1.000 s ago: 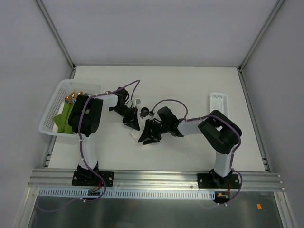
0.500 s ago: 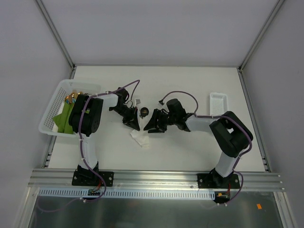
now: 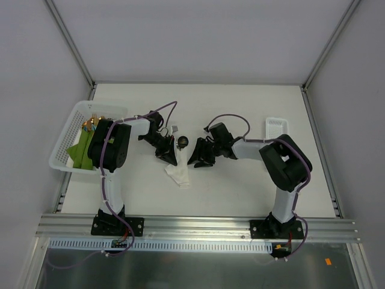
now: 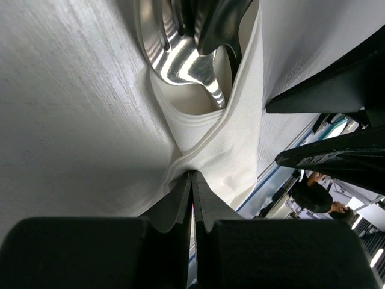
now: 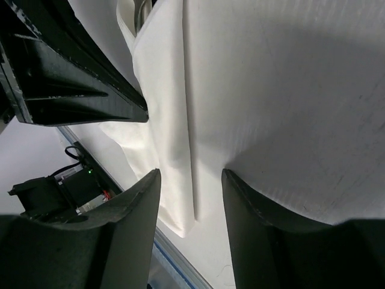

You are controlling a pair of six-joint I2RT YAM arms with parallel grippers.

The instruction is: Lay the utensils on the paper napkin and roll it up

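The paper napkin (image 3: 179, 175) lies bunched mid-table, its folds wrapped around the dark, shiny utensils (image 4: 180, 54). Only a round spoon bowl (image 3: 183, 142) and a fork's head stick out at the napkin's far end in the top view. My left gripper (image 3: 168, 158) is shut, pinching a fold of the napkin (image 4: 222, 150) at its tips (image 4: 192, 176). My right gripper (image 3: 197, 161) stands open just right of the napkin. In the right wrist view it (image 5: 189, 176) straddles the napkin's long edge (image 5: 162, 90) low over the table, gripping nothing.
A white basket (image 3: 67, 129) with green cloths and gold cutlery stands at the left edge, behind the left arm. A small white tray (image 3: 277, 127) sits at the far right. The two grippers are close together, fingers nearly facing.
My right gripper has drawn back off the napkin's near part, up and to the right, uncovering it. The left gripper has held still, shut on the napkin.
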